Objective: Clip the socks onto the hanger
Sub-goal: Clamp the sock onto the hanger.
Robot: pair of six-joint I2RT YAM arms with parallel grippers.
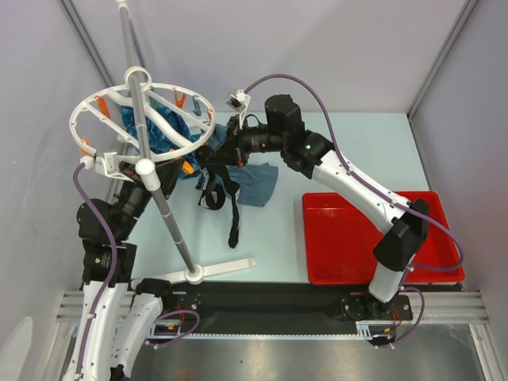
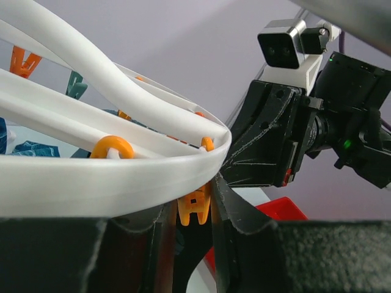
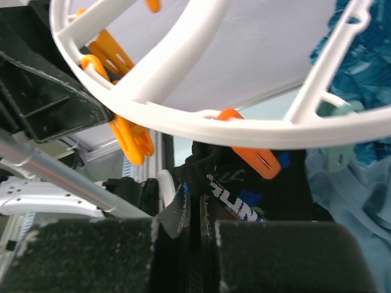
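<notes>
The sock [image 3: 244, 190] is hanging from the right pincer [image 3: 197, 223], which is clenching its upper edge just under the right side of the white hanger ring [image 1: 141, 119]. In the overhead view its long black tail is dangling toward the bench [image 1: 278, 238], near the grey-blue cloth [image 1: 260, 184] lying there. The left pincer [image 2: 194, 231] is reaching in under the ring from the left and appears to be clenching an orange clip [image 2: 194, 209] hanging from the rim, right in front of the other arm.

The main risk is looking like a bad bite. If the sock's edge is not sitting deep between the clip's prongs when the left pincer is letting go, the clip is likely to be catching only a thin fold or nothing, and the sock is then dropping to the bench once the right side releases. In the right wrist view the sock is lying just below a second clip [image 3: 252, 156], so whether it is lined up with the squeezed one cannot be told.

The two pincers are also working very close together, so a small sideways push is risking a knock. Any tug on the sock could be swinging the ring on its pole [image 1: 163, 202] and pulling the clip out of the squeeze.
</notes>
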